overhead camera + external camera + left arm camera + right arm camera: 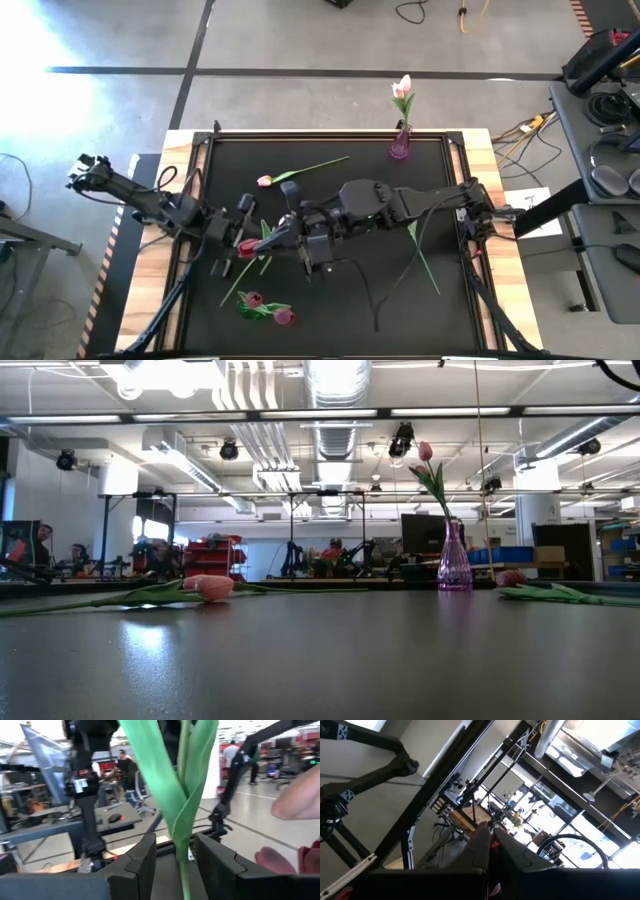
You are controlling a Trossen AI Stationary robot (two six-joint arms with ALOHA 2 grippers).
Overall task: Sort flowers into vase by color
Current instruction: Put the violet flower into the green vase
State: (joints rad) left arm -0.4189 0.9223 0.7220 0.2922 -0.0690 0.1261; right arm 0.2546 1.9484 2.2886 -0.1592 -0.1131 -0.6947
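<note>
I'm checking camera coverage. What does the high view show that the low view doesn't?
Only the high view shows both arms meeting mid-table, the left gripper at a magenta tulip, the right gripper beside it, and two magenta tulips near the front edge. Only the low view shows the room behind. Both show the purple vase holding a pale tulip, and a pale tulip lying flat.

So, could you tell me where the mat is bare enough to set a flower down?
The black mat is free behind the pink tulip, left of the purple vase, and along the near right edge. The middle-left is crowded: both grippers (left, right), the raised tulip, and two magenta tulips.
</note>
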